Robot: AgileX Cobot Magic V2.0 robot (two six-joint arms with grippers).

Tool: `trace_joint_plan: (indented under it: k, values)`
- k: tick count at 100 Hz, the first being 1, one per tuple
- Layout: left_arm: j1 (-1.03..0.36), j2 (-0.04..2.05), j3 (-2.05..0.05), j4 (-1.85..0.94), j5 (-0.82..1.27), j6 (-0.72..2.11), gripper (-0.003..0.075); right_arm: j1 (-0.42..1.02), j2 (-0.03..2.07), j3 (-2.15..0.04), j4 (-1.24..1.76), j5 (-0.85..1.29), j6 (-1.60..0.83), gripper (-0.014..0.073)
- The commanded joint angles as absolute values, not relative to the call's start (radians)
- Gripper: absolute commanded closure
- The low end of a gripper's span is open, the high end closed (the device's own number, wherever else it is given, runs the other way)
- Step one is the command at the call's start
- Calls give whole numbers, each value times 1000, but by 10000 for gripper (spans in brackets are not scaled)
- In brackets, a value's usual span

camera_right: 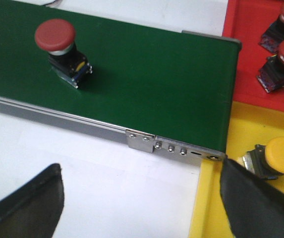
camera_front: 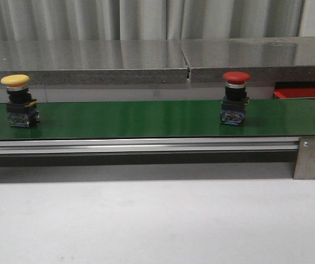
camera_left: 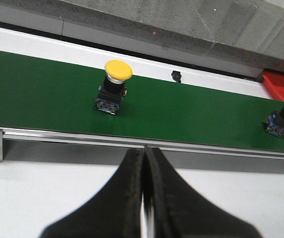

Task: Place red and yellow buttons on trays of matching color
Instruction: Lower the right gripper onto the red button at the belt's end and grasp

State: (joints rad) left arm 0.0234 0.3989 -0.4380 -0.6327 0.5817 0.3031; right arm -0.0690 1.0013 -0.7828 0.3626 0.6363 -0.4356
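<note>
Grey ribbed wall stands behind a white desk, and a long green belt runs across it. On the belt stand two push buttons well apart: a yellow button toward the robot's left and a red button toward its right. At the belt's right end lie two trays side by side. The red tray already holds two red-capped buttons, and the yellow tray holds one yellow-capped button. The left hand has its fingers pressed together and holds nothing; it hangs over the desk just in front of the belt, facing the yellow button. The right hand is spread wide and holds nothing; it hangs near the belt's end, one finger over the yellow tray. It looks like the wait-and-pick step. Next, the right hand would likely need to reach over the red button, close on its dark body, and lift it to the red tray.
</note>
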Motion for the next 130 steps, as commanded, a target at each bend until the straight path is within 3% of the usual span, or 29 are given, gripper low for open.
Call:
trace_joint_plan:
  k: [1, 31, 102, 111, 126, 130]
  values:
    - [15, 405, -465, -667, 532, 299, 739, -40, 1059, -838, 373, 570, -470, -40]
    - [15, 405, -465, -667, 532, 299, 739, 66, 1298, -941, 373, 478, -477, -40]
    - [15, 405, -465, -667, 532, 299, 739, 69, 1624, -1186, 389, 487, -488, -36]
    - [15, 405, -465, -667, 532, 299, 739, 69, 1644, -1191, 387, 504, -488, 58]
    - [15, 405, -465, -667, 532, 299, 739, 68, 1647, -1191, 387, 524, -488, 407]
    - [15, 405, -465, -667, 532, 299, 739, 68, 1645, -1192, 386, 527, -488, 466]
